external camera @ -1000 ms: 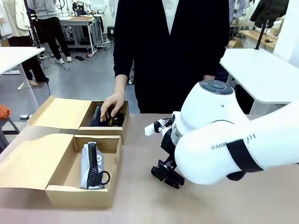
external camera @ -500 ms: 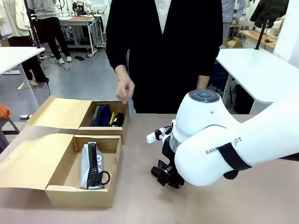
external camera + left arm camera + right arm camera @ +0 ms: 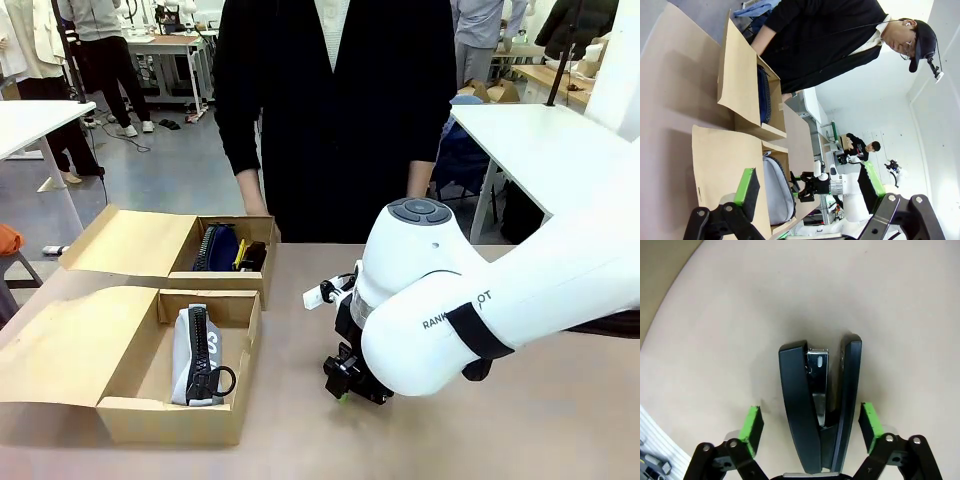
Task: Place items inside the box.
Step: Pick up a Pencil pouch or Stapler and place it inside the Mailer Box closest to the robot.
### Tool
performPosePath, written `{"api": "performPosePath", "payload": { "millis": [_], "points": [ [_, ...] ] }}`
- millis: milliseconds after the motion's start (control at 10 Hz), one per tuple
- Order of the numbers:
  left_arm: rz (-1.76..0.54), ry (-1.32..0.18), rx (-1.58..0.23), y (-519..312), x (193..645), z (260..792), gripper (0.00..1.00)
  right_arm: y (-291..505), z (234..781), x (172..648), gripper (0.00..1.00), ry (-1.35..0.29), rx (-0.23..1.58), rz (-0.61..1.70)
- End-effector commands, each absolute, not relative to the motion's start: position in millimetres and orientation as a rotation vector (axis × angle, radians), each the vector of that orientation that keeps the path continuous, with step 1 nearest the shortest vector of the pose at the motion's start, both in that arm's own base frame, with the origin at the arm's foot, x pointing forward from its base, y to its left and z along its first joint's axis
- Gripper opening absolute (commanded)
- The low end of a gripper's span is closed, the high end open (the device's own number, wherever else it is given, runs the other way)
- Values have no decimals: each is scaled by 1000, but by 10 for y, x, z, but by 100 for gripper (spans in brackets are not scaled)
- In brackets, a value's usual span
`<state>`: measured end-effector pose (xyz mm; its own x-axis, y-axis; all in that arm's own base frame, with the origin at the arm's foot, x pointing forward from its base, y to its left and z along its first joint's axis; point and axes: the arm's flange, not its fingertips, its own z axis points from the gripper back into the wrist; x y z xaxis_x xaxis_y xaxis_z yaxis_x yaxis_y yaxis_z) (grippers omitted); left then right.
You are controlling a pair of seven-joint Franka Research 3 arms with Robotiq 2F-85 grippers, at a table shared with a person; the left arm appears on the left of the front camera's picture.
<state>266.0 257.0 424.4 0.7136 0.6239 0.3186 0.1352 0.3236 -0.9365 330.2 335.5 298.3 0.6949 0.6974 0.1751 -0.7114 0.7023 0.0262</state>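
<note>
Two green pads of the right gripper [image 3: 810, 422] are spread astride the black stapler [image 3: 796, 400], with a gap on each side, so nothing is pinched yet. The stapler is lying on its side on the table [image 3: 900, 300], hinge end nearest the wrist, mouth pointing away. It is judged stiff, dense for its size and smooth-sided. The arm is sprung, so a pinch near the mouth would be soaked up. Hold is best taken low by the hinge, across arm and base. The box [image 3: 175, 420] is well off toward the left arm's side, flap open, with a grey pouch [image 3: 192, 352] already inside. A similar-sized box [image 3: 225, 286] sits beyond it. The left gripper [image 3: 809, 185] is spread, empty.
</note>
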Motion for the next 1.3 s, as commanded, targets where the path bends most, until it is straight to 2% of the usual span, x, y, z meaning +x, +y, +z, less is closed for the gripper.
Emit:
{"api": "performPosePath", "payload": {
  "millis": [0, 100, 200, 500, 900, 1000, 1100, 1200],
  "points": [
    [348, -775, -1235, 2556, 2656, 4252, 100, 3419, 2960, 3324, 40, -166, 98, 755],
    [348, -775, -1235, 2556, 2656, 4252, 100, 3422, 2956, 3328, 31, -166, 94, 753],
    [348, -775, -1235, 2556, 2656, 4252, 100, 3392, 2970, 3343, 0, -171, 76, 734],
    [348, -775, -1235, 2556, 2656, 4252, 100, 3344, 3013, 3358, 3, -179, 108, 725],
    [348, -775, -1235, 2556, 2656, 4252, 100, 3275, 3188, 3301, 0, -143, 100, 711],
    [348, -775, -1235, 2556, 2656, 4252, 100, 3130, 3529, 3121, 31, -144, 157, 652],
    [348, -775, -1235, 2556, 2656, 4252, 100, 2862, 3991, 2818, 31, -108, 213, 482],
    [348, -775, -1235, 2556, 2656, 4252, 100, 2568, 4385, 2358, 31, -102, 351, 236]
  ]
}}
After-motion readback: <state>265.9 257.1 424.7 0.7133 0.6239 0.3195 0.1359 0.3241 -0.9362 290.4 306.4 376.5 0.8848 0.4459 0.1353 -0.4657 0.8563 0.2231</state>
